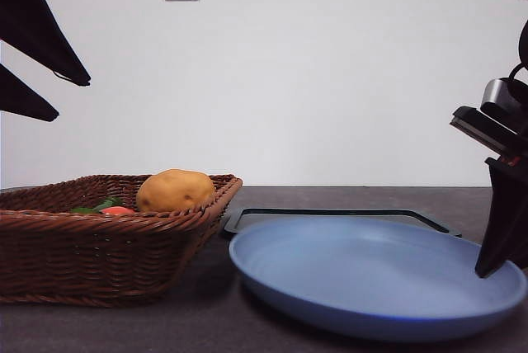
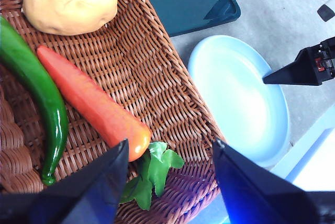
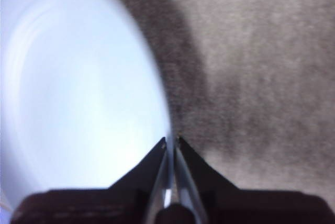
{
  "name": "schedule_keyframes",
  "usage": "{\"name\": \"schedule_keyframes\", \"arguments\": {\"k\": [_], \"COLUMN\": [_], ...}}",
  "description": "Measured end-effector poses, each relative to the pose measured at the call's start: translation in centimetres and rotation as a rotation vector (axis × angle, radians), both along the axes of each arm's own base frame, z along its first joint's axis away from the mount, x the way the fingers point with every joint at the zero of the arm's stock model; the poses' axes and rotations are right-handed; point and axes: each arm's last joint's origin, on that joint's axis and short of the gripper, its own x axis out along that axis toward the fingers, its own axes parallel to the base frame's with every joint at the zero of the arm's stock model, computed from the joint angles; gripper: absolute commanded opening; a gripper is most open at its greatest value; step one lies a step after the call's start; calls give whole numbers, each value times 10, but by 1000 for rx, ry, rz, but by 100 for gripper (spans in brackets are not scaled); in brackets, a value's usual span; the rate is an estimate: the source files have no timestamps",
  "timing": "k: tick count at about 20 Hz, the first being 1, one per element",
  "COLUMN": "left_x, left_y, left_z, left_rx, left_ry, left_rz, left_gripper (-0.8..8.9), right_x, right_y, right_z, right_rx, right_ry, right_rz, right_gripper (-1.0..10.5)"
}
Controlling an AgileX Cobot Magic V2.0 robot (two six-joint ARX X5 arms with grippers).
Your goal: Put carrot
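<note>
Orange-red, the carrot [image 2: 94, 103] is lying in the wicker basket [image 2: 157, 72]; the left end effector [image 2: 170, 153] is hovering wide open above it, while the right end effector [image 3: 171, 141] is closed on the rim of the blue plate [image 3: 78, 103].

The left gripper [image 2: 170, 156] hangs high in the air with its two black jaws spread wide apart, pointing downward. The right gripper [image 3: 171, 141] sits low with its jaws pressed together, their tips angled down toward the surface below.
</note>
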Motion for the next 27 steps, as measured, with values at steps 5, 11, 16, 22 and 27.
{"name": "schedule_keyframes", "arguments": {"k": [5,11,16,22,27], "left_x": [0,2,35,75,82], "left_y": [-5,-33,-59,-79,-82], "left_z": [1,-10,-31,-56,-60], "left_rx": [-10,172,284,386,392], "left_ry": [-1,52,208,334,332], "left_rz": [6,114,126,140,143], "left_gripper": [328,324,324,324,210], "right_x": [-11,-38,-44,-44,-44], "right_y": [-3,-15,-17,-17,-17], "right_z": [20,53,62,62,62], "right_rx": [-14,-192,-197,-200,-205], "right_ry": [-47,-192,-257,-260,-263], "right_rz": [-29,-135,-148,-141,-131], "right_gripper": [4,4,4,4,4]}}
